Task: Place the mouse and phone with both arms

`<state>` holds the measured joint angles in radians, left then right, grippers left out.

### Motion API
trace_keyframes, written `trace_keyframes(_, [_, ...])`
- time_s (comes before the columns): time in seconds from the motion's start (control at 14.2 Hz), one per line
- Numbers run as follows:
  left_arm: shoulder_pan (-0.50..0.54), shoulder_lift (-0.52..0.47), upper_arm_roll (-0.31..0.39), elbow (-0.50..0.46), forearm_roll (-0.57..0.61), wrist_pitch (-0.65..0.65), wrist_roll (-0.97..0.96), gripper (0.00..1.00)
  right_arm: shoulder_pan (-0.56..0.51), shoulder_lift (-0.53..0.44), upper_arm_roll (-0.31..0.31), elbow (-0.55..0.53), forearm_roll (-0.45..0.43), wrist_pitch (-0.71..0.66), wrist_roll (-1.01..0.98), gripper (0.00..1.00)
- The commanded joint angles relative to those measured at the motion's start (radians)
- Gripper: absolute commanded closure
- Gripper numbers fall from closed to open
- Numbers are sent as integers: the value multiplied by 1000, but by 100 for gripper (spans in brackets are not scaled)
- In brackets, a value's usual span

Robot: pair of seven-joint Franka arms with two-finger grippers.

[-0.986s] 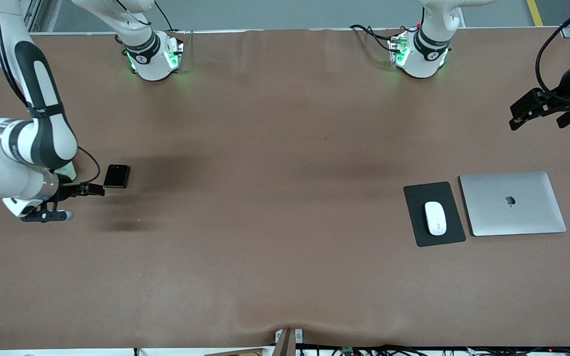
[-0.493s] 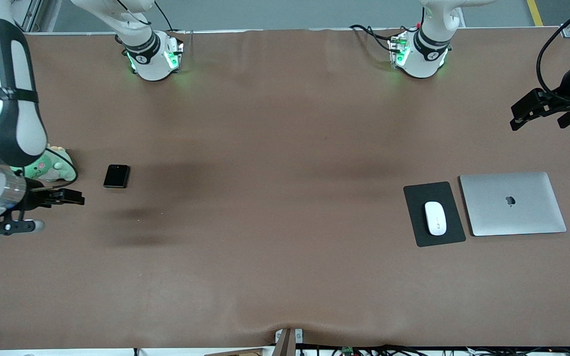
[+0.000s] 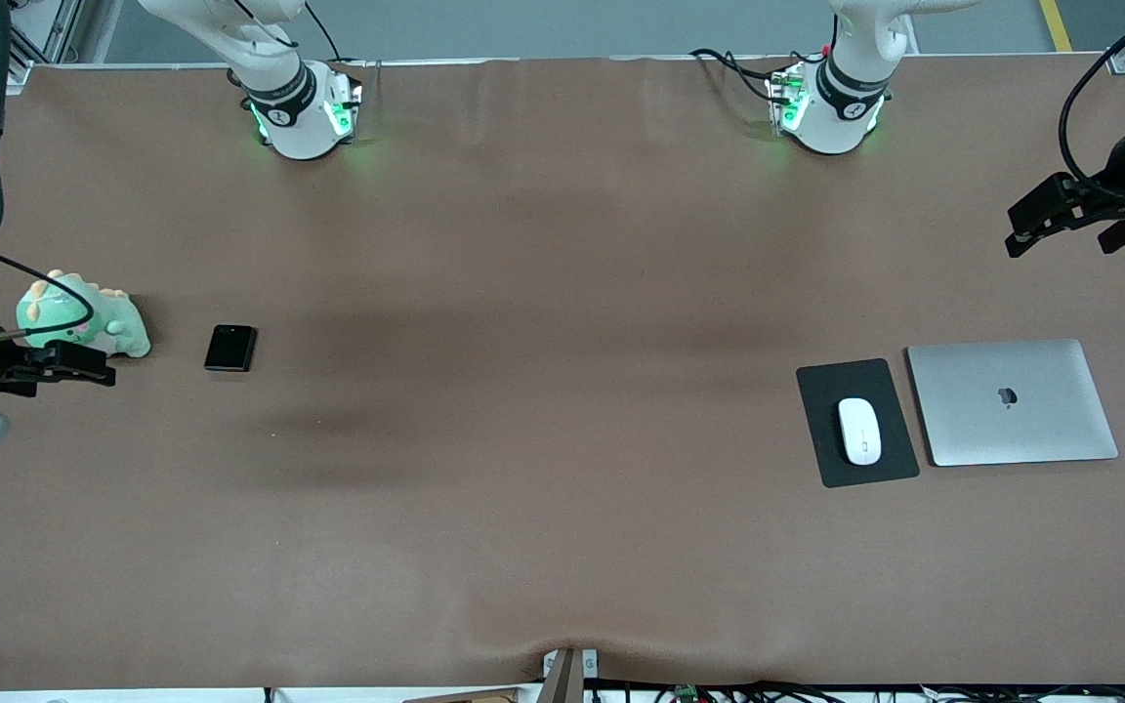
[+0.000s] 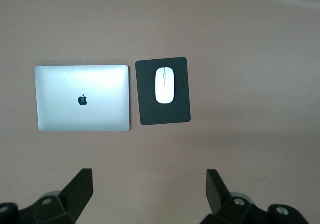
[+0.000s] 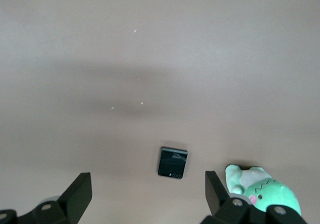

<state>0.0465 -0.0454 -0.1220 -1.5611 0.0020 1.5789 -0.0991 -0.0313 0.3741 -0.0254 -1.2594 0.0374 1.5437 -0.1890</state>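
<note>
Judging progress: both things are seen lying free on the table, so the task is judged done or very nearly so, with nothing left in either gripper.
Right gripper [image 3: 84, 369]: it is held empty with its fingers spread wide, up at the right arm's end of the table, just beside a green plush toy [image 3: 84, 317].
Phone [image 3: 230, 348]: it is found lying flat on the bare table [image 3: 543, 488], a little way out from the right gripper toward the table's middle, with the toy beside it; nothing is touching it.
Left gripper [image 3: 1036, 225]: it is held empty and spread wide, up over the left arm's end of the table.
Mouse [image 3: 859, 431]: it is set on a dark mat [image 3: 831, 386], well apart from the left gripper and nearer to the front camera.
Laptop [image 3: 1012, 401]: it is seen closed, just beside the mat.
Left to do: by the look of it, only parking the arms.
</note>
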Motion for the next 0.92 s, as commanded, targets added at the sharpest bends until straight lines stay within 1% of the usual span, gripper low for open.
trace_keyframes(0.0, [15,-19,-4,-4,-33,-3,30,0,16,-72,-7,2,-13,-30,2,0])
trace_keyframes(0.14, [15,-21,-4,-4,-33,-7,39,0,19,-116,-7,-3,-13,-62,-1,0])
trace_keyframes(0.28, [15,-19,-4,-4,-33,-7,41,0,13,-182,-7,-46,-13,-80,-1,0])
trace_keyframes(0.49, [15,-19,-5,0,-34,-7,42,0,17,-300,-5,-182,-13,-67,-7,0])
trace_keyframes(0.7, [12,-7,-5,9,-33,-5,62,0,5,-379,-4,-280,-13,-48,-9,0])
trace_keyframes(0.85, [10,-4,-7,21,-33,-5,64,0,2,-441,-4,-363,-13,-5,-9,0])
